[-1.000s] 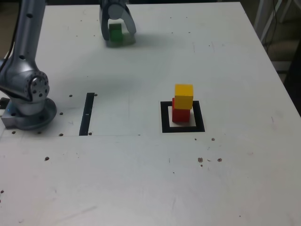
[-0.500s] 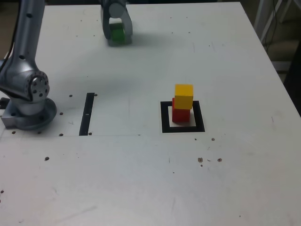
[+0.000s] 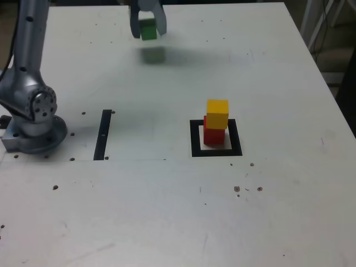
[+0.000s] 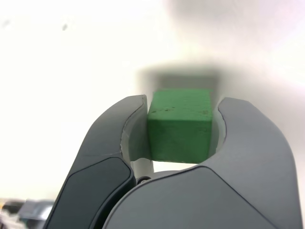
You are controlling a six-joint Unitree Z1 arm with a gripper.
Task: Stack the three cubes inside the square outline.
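My gripper is shut on the green cube at the far side of the table, holding it above the surface with its shadow below. In the wrist view the green cube sits squeezed between the two grey fingers of the gripper. A yellow cube rests on a red cube, slightly offset, inside the black square outline near the table's middle right in the exterior view.
The arm's grey base stands at the exterior view's left. A thin black strip lies beside it. Small dark screw holes dot the white table. The table's right edge borders a dark floor area.
The gripper closed on the green cube, lifted it off the table and shifted slightly toward the exterior view's right. The yellow and red stack has not moved.
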